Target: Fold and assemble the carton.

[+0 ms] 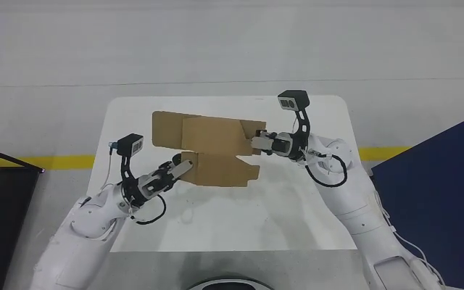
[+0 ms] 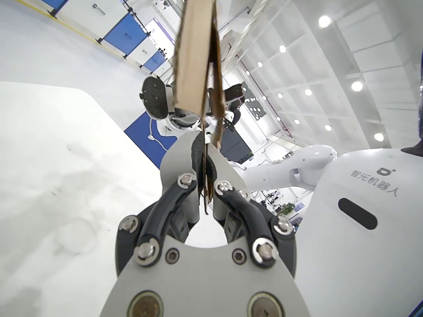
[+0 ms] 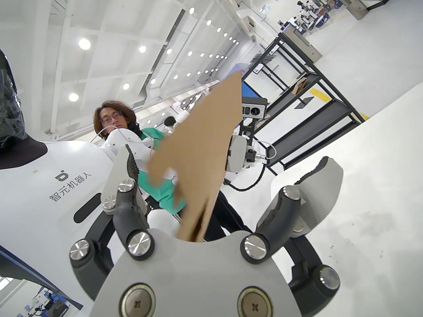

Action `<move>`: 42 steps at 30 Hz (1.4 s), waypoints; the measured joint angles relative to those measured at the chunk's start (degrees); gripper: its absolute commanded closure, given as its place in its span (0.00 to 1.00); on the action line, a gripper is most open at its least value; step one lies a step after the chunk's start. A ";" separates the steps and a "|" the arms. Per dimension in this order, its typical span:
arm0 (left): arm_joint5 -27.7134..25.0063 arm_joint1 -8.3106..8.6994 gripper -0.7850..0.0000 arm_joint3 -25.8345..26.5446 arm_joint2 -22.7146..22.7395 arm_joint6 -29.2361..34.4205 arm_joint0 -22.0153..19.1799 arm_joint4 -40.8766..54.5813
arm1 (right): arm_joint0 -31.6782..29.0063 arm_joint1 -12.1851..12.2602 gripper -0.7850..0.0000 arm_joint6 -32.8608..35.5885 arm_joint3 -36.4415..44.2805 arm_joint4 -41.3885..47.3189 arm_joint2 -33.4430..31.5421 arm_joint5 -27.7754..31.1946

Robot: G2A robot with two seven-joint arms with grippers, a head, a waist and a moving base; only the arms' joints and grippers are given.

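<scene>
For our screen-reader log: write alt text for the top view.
A flattened brown carton is held over a white table. The left claw is shut on its near left corner; the right claw is at the opposite edge.

Light is bright and even, falling from rows of round ceiling lamps (image 2: 324, 21) high above the fingers (image 2: 178, 159) of the left gripper (image 2: 203, 145); several lamps burn out to plain white discs. The white tabletop (image 1: 217, 225) glares under them, and what shadow the carton (image 1: 210, 148) throws on it near those fingers is faint and soft-edged. The metal fingers carry a dull sheen, and the bolts (image 3: 140, 242) behind the fingers of the right gripper (image 3: 226, 159) glint. Between the left fingers the carton's edge lies in shade. Both wrist views bend strongly toward their edges: ceiling beams (image 3: 62, 34) and the tabletop's rim curve.
</scene>
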State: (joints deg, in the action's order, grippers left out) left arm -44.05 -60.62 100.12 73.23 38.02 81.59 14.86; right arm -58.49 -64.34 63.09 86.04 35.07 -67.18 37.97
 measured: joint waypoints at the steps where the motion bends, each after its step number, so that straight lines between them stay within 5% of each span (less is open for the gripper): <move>1: 0.05 -0.01 1.00 0.00 0.06 -0.23 -0.02 -0.45 | 0.00 0.00 0.58 0.00 0.00 0.00 0.00 0.00; 13: -4.07 -0.01 1.00 2.62 5.67 -7.43 0.17 -9.59 | -0.36 0.01 0.55 -0.61 0.25 -0.24 -0.03 -0.62; 20: -4.24 -0.13 1.00 8.90 11.38 -13.70 1.50 -31.78 | -1.34 0.22 0.54 -1.88 0.37 -2.02 -0.46 -4.74; 28: 2.47 -0.50 1.00 16.11 15.97 -23.45 4.35 -62.77 | -2.93 0.42 0.58 -4.06 -0.61 3.64 -4.21 -1.70; 32: 6.14 -0.61 1.00 17.49 15.87 -27.62 6.21 -74.90 | -4.14 0.53 0.60 -7.21 0.66 4.36 -6.68 -0.01; 42: 6.48 -0.79 1.00 16.33 12.18 -31.29 7.42 -79.15 | -1.64 -0.48 0.61 -10.78 2.34 0.02 -2.42 -3.58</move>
State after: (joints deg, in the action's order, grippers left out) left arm -37.57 -61.41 116.45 85.41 6.73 89.02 -64.29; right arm -60.14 -64.82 52.31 88.38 35.09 -69.60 34.39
